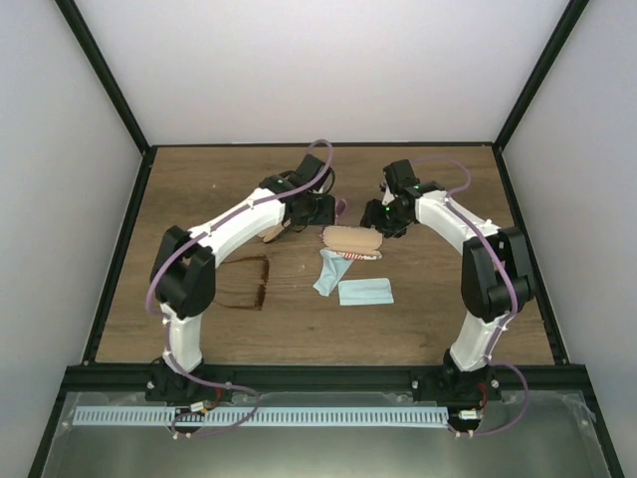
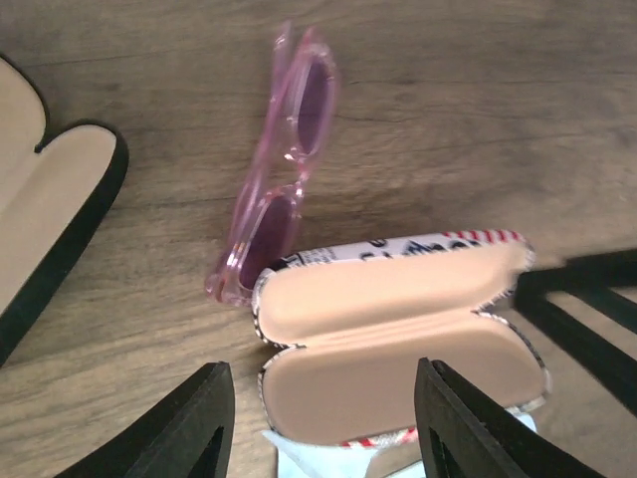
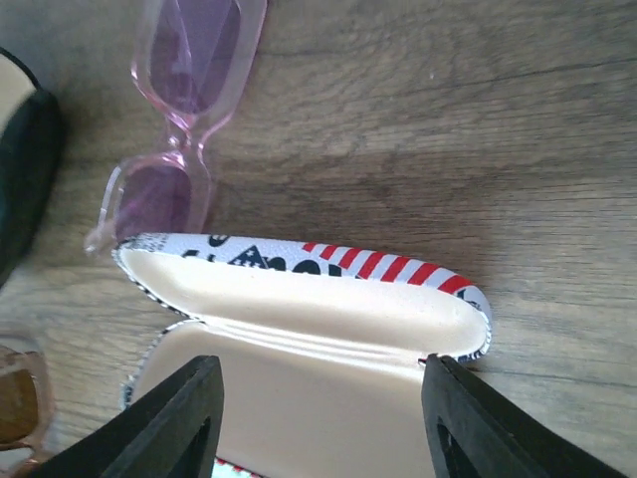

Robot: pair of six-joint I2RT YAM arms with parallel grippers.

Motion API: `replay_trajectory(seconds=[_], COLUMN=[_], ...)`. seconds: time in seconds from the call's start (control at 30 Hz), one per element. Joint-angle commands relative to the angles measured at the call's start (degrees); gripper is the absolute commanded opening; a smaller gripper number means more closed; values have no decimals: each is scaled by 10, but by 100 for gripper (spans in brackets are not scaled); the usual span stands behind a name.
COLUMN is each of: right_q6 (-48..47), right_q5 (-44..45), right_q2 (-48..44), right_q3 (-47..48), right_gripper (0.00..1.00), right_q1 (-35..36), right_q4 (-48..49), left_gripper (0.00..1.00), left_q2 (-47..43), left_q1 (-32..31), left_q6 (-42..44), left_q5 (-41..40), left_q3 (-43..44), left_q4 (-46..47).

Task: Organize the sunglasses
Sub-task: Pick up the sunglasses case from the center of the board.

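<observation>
both grippers hover over the open red-and-white striped glasses case (image 2: 398, 344) with cream lining. the left gripper (image 2: 323, 426) has its jaws apart and empty, as does the right gripper (image 3: 323, 416). the slim brown-framed amber sunglasses (image 1: 247, 284) lie well left of the case, seemingly unfolded. the translucent pink plastic sunglasses (image 2: 284, 159) lie just beyond it.

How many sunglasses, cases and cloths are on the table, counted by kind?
Sunglasses: 2, brown pair, pink pair
Cases: 2, striped case, black-edged case
Light blue cloths: 2
Total: 6
</observation>
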Motion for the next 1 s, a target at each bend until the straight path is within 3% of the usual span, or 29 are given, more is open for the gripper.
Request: replay_trajectory(seconds=[0.0,0.17,0.4,0.57,0.83,0.97], right_q6=[35,74,137,145,146,168], right_q5=[14,-35,-154,-226,-233,-259], right_q2=[-56,-73,-115,-83,-8,3], right_q3=[1,-30,-169,-184,-156,-179], right_gripper=[59,67,71,65,60,48], right_q1=[-10,-24,-45,-46,-57,-64], right_q4=[6,-24,48,106,116,162], left_gripper=[56,66,66,66,66,66], left_q2=[59,65,39,21,0,-5], left_q1=[7,7,22,36,40,41], left_q6=[1,-5,-12,-8,0,4], left_q5=[36,63,68,67,56,50], left_q3=[56,54,14,-1,-17,-17], left_q4=[-45,-46,-37,-36,-43,-45])
